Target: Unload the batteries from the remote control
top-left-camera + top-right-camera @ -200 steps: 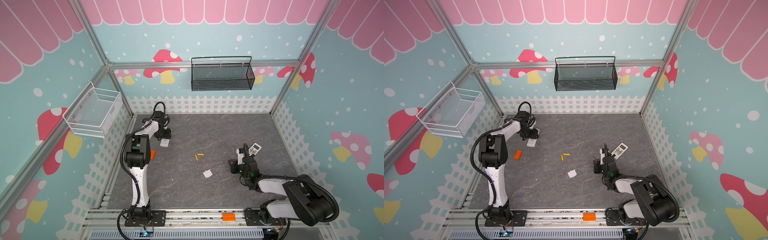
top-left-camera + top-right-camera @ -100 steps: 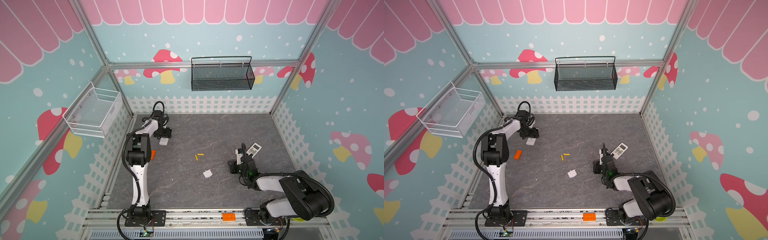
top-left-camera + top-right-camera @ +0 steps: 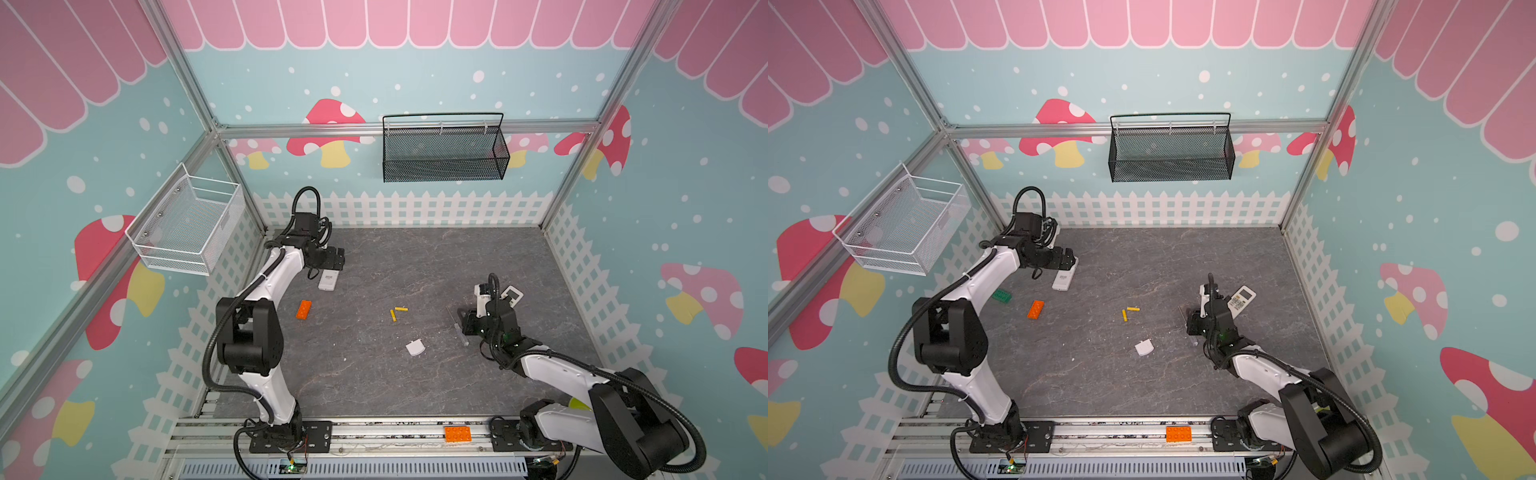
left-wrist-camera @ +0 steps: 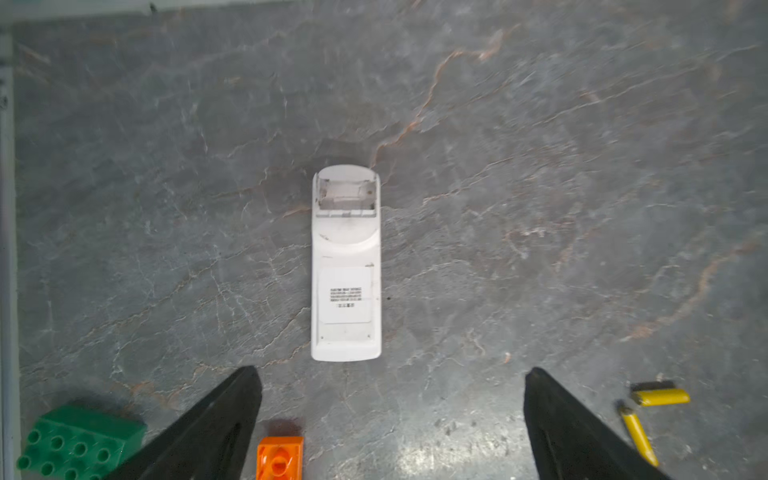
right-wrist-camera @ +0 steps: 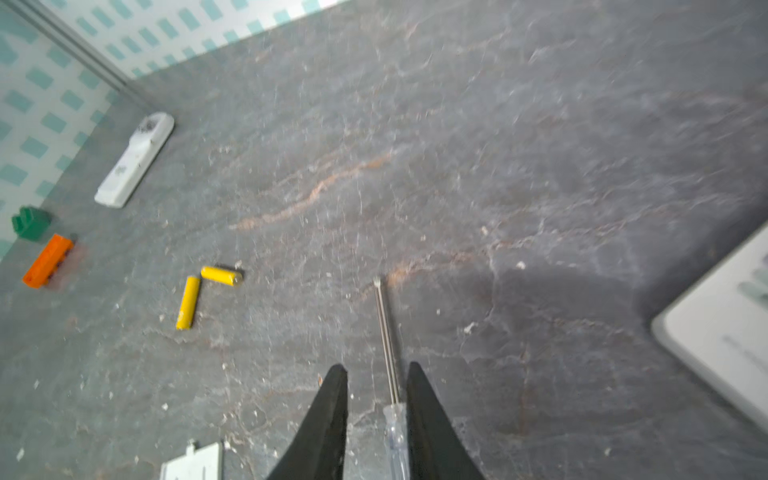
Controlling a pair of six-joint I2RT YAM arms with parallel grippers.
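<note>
Back side up, a white remote control (image 4: 345, 266) lies at the back left of the floor (image 3: 328, 279), and its battery bay (image 4: 347, 195) is uncovered and empty. My left gripper (image 4: 392, 374) hovers over its near end, open wide and holding nothing. Two yellow batteries (image 3: 397, 312) lie loose mid-floor, also in the right wrist view (image 5: 187, 303). My right gripper (image 5: 377, 368) sits low at the right, its jaws slightly apart. A clear-handled screwdriver (image 5: 388, 353) lies on the floor below them. A second white remote (image 3: 512, 296) lies face up just behind that gripper.
A white battery cover (image 3: 415, 347) lies on the floor near the front of the batteries. An orange brick (image 3: 304, 309) and a green brick (image 3: 1002, 296) sit by the left arm. A black wire basket (image 3: 442, 151) hangs on the back wall and a white one (image 3: 187, 222) on the left wall.
My left jaws have spread wide over the remote. My right jaws have parted a little above the screwdriver. Both arms have risen.
</note>
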